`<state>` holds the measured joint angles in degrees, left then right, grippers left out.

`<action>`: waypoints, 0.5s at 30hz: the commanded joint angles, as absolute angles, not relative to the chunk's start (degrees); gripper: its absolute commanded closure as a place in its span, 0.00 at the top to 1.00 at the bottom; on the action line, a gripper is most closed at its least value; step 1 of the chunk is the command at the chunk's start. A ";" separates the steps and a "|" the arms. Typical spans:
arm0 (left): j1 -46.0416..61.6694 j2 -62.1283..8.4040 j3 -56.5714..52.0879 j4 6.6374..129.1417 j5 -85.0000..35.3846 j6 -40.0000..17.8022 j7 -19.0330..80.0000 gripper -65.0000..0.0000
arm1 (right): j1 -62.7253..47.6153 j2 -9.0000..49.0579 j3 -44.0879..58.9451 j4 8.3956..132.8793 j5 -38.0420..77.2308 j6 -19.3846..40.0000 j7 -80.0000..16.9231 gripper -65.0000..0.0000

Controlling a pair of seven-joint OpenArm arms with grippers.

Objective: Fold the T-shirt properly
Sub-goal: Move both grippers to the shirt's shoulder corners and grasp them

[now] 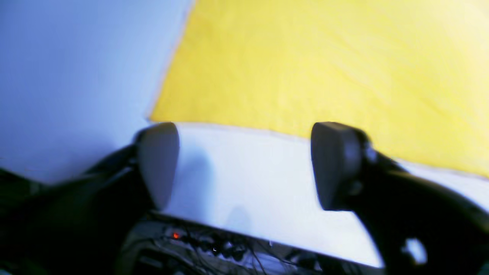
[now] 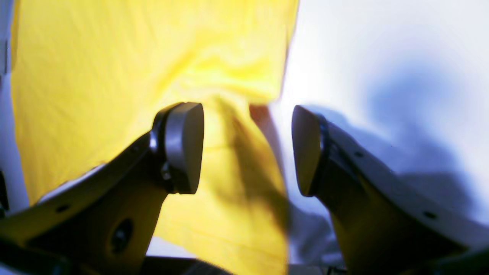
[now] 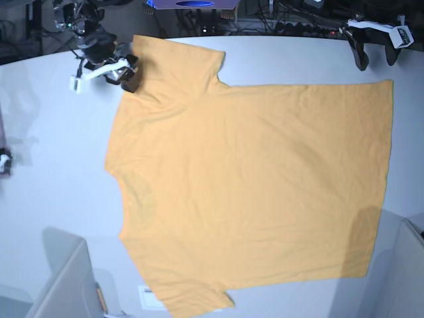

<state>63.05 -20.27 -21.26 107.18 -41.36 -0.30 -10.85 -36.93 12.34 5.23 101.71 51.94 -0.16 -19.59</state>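
Observation:
The light orange-yellow T-shirt (image 3: 265, 179) lies flat and plain side up on the white table (image 3: 53, 132), collar to the left and hem to the right. My right gripper (image 3: 130, 73) is open at the far sleeve's outer edge. In the right wrist view (image 2: 246, 149) the sleeve edge (image 2: 237, 160) lies between its fingers. My left gripper (image 3: 375, 58) is open and empty just beyond the far hem corner (image 3: 389, 83). In the left wrist view (image 1: 244, 168) it hovers over bare table with the shirt corner (image 1: 153, 114) just ahead.
Grey panels stand at the near left (image 3: 66, 285) and near right (image 3: 404, 265). Cables and equipment (image 3: 199, 13) lie beyond the table's far edge. A small white label (image 3: 147, 296) lies by the near sleeve. A small object (image 3: 3, 162) sits at the left edge.

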 commanded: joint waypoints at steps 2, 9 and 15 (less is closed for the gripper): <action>63.52 -20.35 -23.34 108.00 -41.63 -3.12 -9.80 0.55 | -37.14 13.32 5.05 100.70 52.00 0.13 -18.51 0.52; 60.00 -19.47 -32.92 106.68 -53.76 -14.64 3.82 0.54 | -38.02 14.20 -2.33 100.35 48.57 0.13 -18.59 0.52; 51.56 -17.80 -47.43 100.44 -58.77 -21.05 22.64 0.70 | -38.90 12.44 -4.35 99.12 43.56 0.04 -18.42 0.51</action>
<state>50.57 -17.63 -47.11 99.79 -58.00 -20.56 23.77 -37.82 12.08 -4.14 99.85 44.07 1.19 -13.56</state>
